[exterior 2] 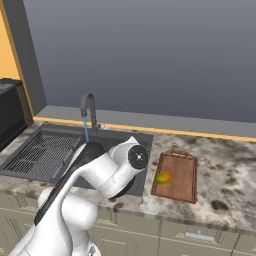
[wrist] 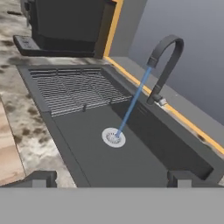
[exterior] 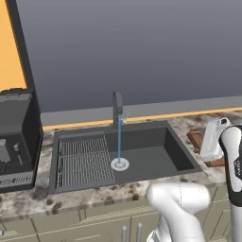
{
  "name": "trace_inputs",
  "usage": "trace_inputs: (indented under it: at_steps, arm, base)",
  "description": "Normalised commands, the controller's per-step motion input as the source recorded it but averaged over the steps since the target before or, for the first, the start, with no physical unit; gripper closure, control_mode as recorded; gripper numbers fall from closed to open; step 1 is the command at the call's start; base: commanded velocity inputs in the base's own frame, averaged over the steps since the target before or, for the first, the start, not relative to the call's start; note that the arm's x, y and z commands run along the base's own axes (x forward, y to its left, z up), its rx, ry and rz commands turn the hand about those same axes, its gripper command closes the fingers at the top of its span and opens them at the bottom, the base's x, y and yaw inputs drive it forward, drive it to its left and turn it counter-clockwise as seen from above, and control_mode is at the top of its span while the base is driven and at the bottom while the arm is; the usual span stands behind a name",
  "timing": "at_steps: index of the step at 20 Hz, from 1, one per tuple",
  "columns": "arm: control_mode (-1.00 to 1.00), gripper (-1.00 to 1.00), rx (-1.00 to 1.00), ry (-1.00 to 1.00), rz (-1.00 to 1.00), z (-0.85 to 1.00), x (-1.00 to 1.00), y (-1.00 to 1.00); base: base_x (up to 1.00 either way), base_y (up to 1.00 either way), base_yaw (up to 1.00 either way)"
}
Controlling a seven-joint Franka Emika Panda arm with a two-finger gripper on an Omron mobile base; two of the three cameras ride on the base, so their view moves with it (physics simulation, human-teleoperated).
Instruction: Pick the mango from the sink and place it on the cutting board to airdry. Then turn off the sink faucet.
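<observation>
Matt dark sink (wrist: 144,153); wooden cutting board (exterior 2: 179,176).

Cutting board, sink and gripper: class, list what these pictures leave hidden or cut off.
- Cutting board: left base view, mostly behind the arm; the mango shows in the right base view.
- Sink: right base view, near right part hidden by the arm.
- Gripper: hand view, fingers cut off by the bottom edge.

Speckled stone countertop (exterior 2: 220,175), beige-grey with dark flecks, runs across the frame. Black countertop appliance (exterior: 16,137), likely a coffee machine, sits on it at 9 o'clock in the left base view, up against the orange wall (exterior: 9,52). Grey backsplash wall (exterior: 142,47) fills the 12 o'clock area. Orange strip (exterior 2: 190,132) along its base. Beige cabinet fronts (exterior 2: 200,237) at 6 o'clock.
</observation>
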Motion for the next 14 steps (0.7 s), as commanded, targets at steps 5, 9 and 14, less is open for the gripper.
trace_inputs:
  at_steps: [5, 9, 14]
  arm:
    - [-1.0, -1.0, 0.18, 0.0, 0.12, 0.04, 0.02, 0.07]
    - [-1.0, -1.0, 0.02, -0.08, 0.14, 0.11, 0.07, 0.15]
    - [-1.0, -1.0, -0.05, -0.03, 0.0, 0.17, 0.23, 0.24]
  base:
    - [0.0, 0.0, 0.0]
    - [0.0, 0.0, 0.0]
    - [0.0, 0.0, 0.0]
